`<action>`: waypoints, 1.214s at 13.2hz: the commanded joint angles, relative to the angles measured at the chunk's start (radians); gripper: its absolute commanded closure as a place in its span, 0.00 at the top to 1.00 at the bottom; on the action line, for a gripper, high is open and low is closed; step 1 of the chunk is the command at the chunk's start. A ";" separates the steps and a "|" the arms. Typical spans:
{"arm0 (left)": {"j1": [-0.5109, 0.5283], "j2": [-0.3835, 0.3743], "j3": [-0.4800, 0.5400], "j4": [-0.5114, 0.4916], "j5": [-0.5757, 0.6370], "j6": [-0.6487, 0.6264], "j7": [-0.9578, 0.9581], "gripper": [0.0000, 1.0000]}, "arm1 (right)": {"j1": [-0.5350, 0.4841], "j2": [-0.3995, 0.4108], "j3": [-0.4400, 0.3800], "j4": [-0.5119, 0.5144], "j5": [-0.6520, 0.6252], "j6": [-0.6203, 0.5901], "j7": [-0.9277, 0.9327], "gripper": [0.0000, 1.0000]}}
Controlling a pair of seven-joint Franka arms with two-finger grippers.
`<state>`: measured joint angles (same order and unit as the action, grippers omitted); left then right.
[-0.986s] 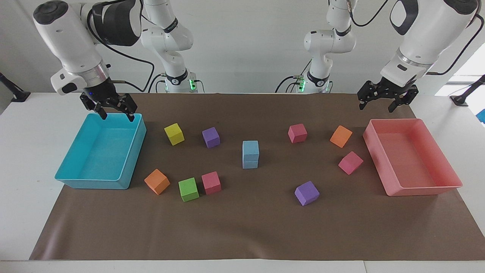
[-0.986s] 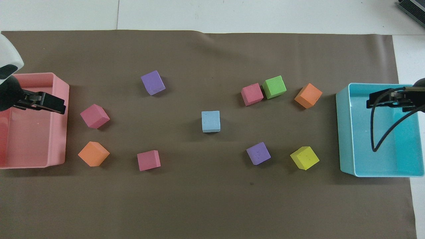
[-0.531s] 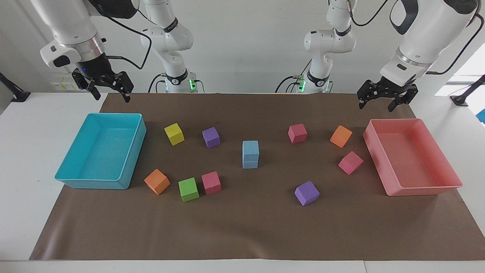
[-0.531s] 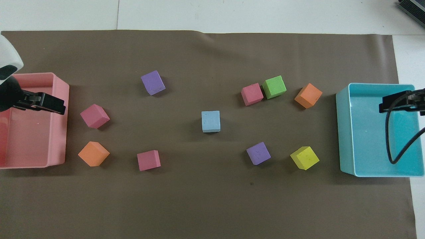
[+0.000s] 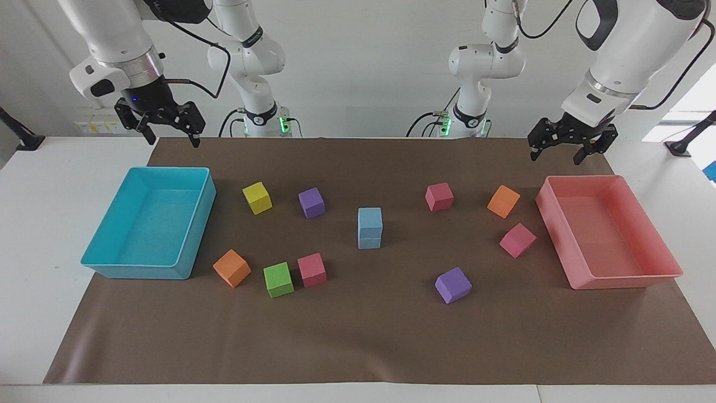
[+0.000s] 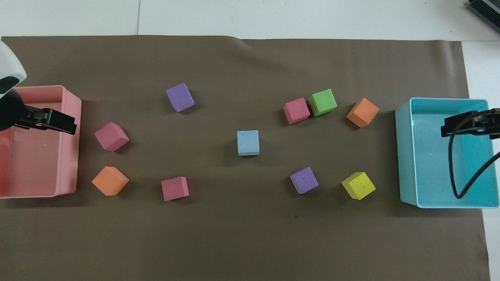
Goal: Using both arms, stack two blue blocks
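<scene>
1. A brown mat (image 5: 358, 336) covered a white table (image 5: 33, 224); a pale wall stood at the robots' end.
2. The blue blocks (image 5: 370, 228) were two matte sky-blue cubes, one stacked on the other, at mid-mat, well apart from both grippers and between them.
3. The left gripper (image 5: 565, 151) hung with jaws wide and empty over the pink tray (image 5: 615, 282); the right gripper (image 5: 166, 132), also wide and empty, over the turquoise tray (image 5: 134, 270).
4. Loose cubes: three pink, two purple, two orange, one green, one yellow.
</scene>
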<state>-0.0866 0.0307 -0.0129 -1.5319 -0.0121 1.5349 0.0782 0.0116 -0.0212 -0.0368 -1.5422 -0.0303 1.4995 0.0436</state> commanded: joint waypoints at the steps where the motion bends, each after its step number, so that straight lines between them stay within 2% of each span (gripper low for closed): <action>1: 0.013 -0.018 -0.006 -0.017 0.000 0.011 0.002 1.00 | 0.002 -0.020 0.002 -0.001 0.015 -0.028 0.004 1.00; 16: 0.031 -0.015 -0.006 -0.016 -0.006 0.014 0.002 1.00 | 0.001 -0.037 0.000 -0.033 0.013 0.005 0.004 1.00</action>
<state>-0.0693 0.0307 -0.0093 -1.5319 -0.0128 1.5357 0.0771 0.0118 -0.0312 -0.0360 -1.5446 -0.0261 1.4893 0.0436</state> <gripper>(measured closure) 0.000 0.000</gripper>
